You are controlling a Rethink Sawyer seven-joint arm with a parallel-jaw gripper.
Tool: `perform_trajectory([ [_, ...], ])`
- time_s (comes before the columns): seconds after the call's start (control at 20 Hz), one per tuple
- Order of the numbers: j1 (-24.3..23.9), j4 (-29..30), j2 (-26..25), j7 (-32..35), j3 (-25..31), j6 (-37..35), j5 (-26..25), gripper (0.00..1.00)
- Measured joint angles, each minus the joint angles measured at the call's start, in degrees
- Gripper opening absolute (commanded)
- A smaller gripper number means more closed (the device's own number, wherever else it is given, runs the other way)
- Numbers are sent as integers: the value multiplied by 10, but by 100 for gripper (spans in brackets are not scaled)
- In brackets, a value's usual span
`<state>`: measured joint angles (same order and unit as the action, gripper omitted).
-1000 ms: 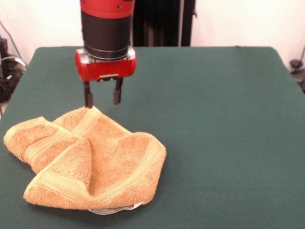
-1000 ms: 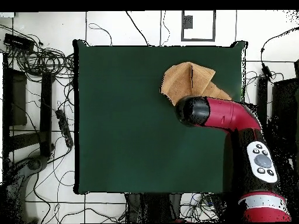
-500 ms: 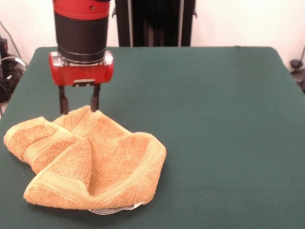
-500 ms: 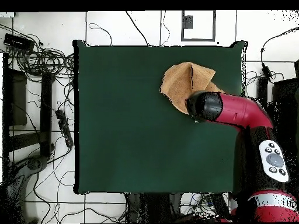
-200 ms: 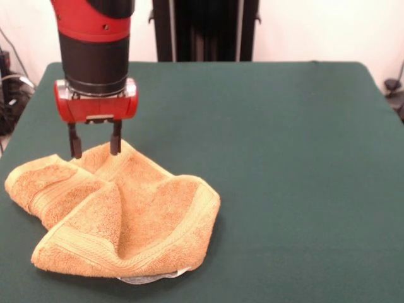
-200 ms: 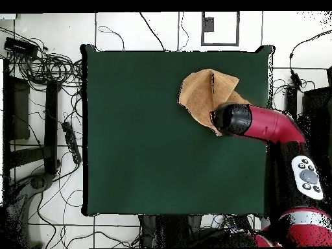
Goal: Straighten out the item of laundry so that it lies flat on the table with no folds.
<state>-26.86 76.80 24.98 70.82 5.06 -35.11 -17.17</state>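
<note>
Lying crumpled near the front-left corner of the counter [image 5: 284,158] in the front view, the towel [image 5: 120,214] is folded over itself in several thick layers, with a white label [image 5: 148,278] peeking out from under its nearest edge. Its nearest part is a fat doubled lobe with a woven border band along the rim; behind that a second lobe bulges off to the left, and farthest back a banded corner rises toward the robot. The bunch runs longest from that left lobe across to the rounded right-hand fold. The hand [image 5: 95,146] hangs right at that far corner, its two dark fingers [image 5: 116,137] spread apart and pointing straight down, both just left of the corner's tip. Whether the tips already touch the cloth or sit just above it is hard to judge from this angle. The rest of the towel therefore lies on the side of the hand away from the robot, so a pinch on this corner and a pull back toward the robot would probably draw the folds open. From overhead, the arm [image 6: 266,124] covers that same edge of the towel.
</note>
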Motion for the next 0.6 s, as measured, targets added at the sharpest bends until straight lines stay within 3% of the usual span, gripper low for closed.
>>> perform_trajectory([
  [0.6,-8,1,-42,0,3,0,0,100],
])
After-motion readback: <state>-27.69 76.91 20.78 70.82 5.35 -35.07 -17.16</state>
